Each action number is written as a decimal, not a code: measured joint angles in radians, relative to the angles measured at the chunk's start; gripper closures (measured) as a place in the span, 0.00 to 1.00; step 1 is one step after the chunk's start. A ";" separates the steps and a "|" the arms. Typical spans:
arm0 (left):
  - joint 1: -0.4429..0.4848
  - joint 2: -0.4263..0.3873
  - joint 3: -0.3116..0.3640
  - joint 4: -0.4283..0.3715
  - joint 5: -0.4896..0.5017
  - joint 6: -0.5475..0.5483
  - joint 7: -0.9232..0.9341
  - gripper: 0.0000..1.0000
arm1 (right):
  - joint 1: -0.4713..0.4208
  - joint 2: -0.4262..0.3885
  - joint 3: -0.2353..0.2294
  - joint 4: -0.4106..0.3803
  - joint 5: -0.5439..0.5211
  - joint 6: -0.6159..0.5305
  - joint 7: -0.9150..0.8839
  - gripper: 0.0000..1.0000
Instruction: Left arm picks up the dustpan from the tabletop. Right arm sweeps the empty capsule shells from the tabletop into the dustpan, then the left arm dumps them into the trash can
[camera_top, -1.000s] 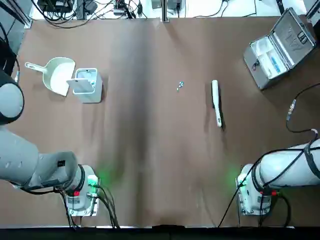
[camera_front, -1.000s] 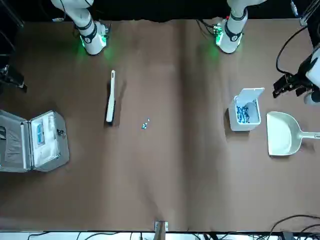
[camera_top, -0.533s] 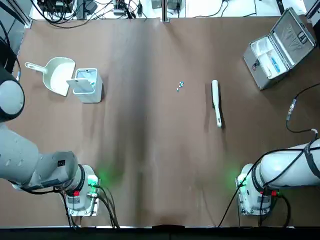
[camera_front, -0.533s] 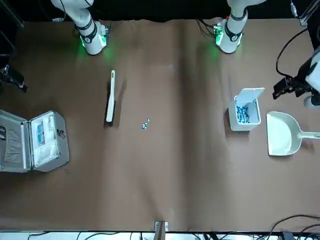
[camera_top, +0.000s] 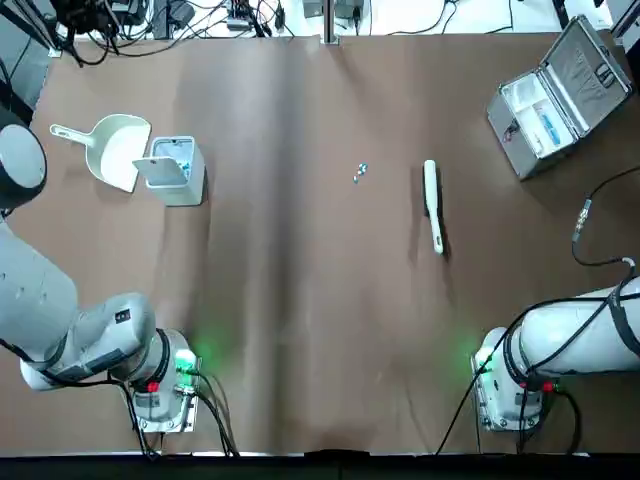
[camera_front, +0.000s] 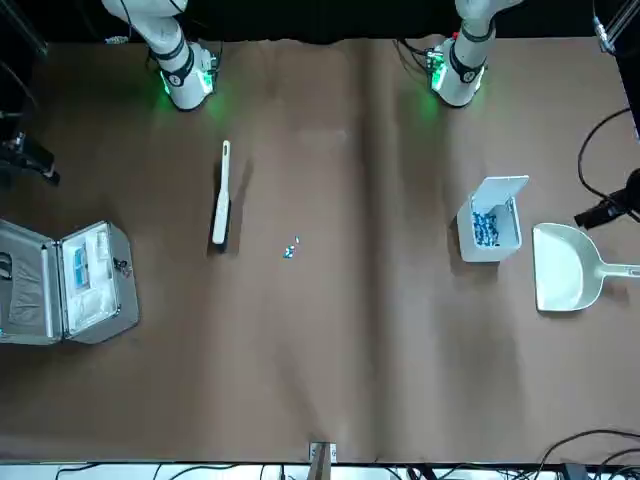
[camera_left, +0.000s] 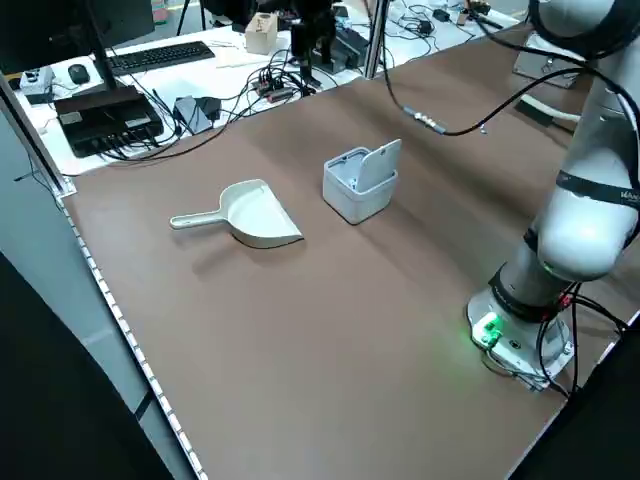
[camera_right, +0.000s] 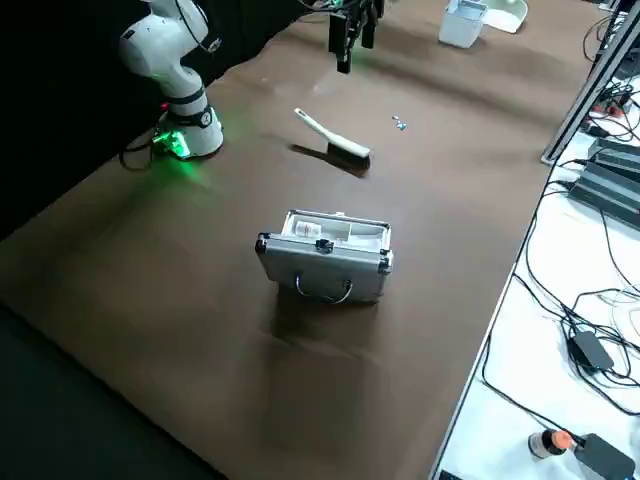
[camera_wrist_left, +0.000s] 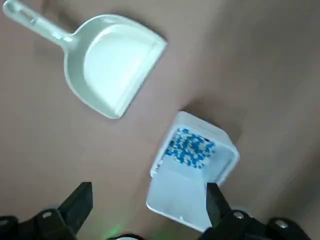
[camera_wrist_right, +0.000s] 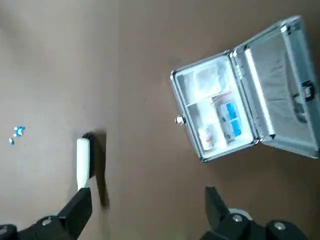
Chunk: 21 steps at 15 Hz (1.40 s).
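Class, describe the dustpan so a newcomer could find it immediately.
On the brown tabletop, look toward the far left corner, beyond the left arm. Just left of the boxy bin lies the dustpan, a shallow pale-green scoop. Unlike the bin, it has a handle and no lid.

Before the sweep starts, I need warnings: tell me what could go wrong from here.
The pale green plastic dustpan sits close beside the light-grey boxy bin, so the open left claw might knock the bin. The tiny blue-and-white capsule shells could scatter under the brush.
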 joint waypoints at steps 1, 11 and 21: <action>0.016 0.017 0.001 0.000 0.009 0.019 -0.043 0.00 | 0.006 0.001 0.002 -0.022 0.002 0.003 0.000 0.00; 0.269 0.178 0.007 -0.003 0.016 0.318 -0.390 0.00 | 0.109 0.007 0.009 -0.353 0.053 0.234 0.001 0.01; 0.295 0.350 0.007 -0.006 0.183 0.563 -0.657 0.00 | 0.274 -0.006 0.012 -0.634 0.110 0.442 0.165 0.03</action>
